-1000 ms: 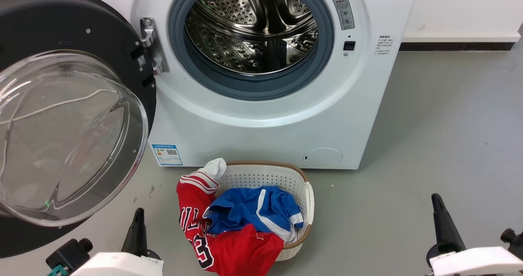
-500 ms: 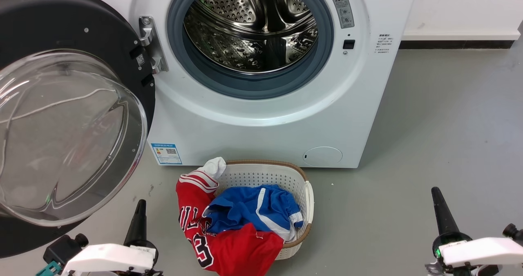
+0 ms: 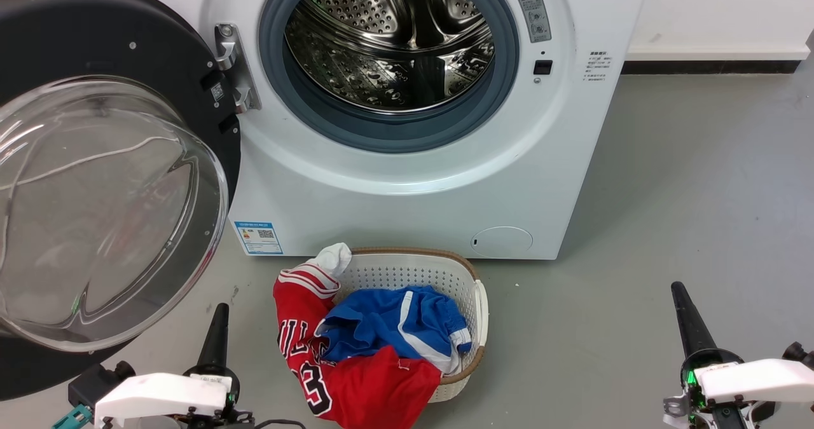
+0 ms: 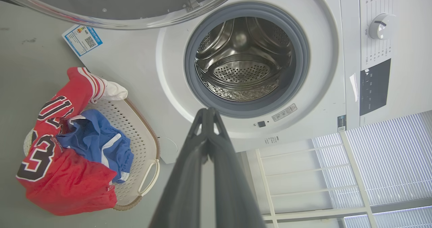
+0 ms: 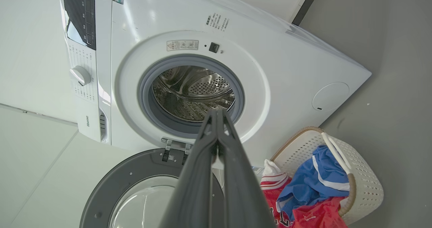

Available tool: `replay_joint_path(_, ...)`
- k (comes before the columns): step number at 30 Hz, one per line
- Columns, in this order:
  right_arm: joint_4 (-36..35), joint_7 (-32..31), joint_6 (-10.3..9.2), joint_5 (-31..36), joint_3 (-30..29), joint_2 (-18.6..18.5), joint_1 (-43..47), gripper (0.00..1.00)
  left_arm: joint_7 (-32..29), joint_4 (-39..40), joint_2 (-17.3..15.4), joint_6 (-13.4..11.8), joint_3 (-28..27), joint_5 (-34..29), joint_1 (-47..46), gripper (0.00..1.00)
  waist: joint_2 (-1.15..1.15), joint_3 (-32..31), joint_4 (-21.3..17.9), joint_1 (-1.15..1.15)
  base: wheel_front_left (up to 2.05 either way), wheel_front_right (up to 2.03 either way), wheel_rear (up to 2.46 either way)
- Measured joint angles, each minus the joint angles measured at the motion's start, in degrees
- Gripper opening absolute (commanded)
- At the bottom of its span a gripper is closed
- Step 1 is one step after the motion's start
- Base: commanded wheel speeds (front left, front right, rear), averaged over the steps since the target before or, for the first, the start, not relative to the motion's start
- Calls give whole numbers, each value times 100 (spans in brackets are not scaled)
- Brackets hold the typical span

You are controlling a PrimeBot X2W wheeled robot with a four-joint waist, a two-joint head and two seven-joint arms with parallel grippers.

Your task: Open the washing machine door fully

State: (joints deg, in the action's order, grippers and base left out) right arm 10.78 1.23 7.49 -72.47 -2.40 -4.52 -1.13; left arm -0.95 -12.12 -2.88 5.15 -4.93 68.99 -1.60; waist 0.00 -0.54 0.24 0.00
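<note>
1. The washing machine fills the upper middle of the head view. It is white, and its steel drum shows bare inside the grey seal, so the mouth is uncovered.
2. The washing machine door hangs from the hinge at the left edge of that mouth and takes up the left side of the frame. Its black ring and clear glass bowl are turned toward the camera. It looks swung wide, at or close to its stop; I cannot tell whether any travel remains. If some does, the push is best placed on the black ring far from the hinge, never on the glass, and should follow the door's arc slowly.
3. The laundry basket sits on the floor just in front of the machine, at lower middle. Blue shorts lie inside it and a red jersey spills over its left rim, near the door's lower edge but apart from it. Any sweep should stay clear of them.
4. The left tool is at the lower left, fingers pressed together and holding nothing. The door's lower rim lies just up and left of its tip, not touching. I judge this the arm for a final nudge.
5. The right tool is at the lower right, likewise closed and empty. It is well apart from the door, with the basket between them.
</note>
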Motion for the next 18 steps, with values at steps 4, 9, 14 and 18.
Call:
replay_joint_path(4, 30, -63, 0, -200, -20, -1, -19, 0, -49, -16, 0, 35, -19, 218, -41, 0, 0, 6, -2, 0, 0, 0, 0)
replay_joint_path(9, 63, -130, 0, -449, -40, 0, -87, 0, -122, -36, 0, 49, -40, 487, -105, 0, 0, 13, -5, 0, 0, 0, 0)
replay_joint_path(14, 94, -187, 0, -697, -62, 0, -127, 0, -191, -59, 0, 78, -59, 754, -135, 0, 0, 21, -7, 0, 0, 0, 0)
replay_joint_path(18, 122, -242, 0, -871, -78, 0, -172, 0, -229, -75, 0, 92, -73, 949, -178, 0, 0, 27, -9, 0, 0, 0, 0)
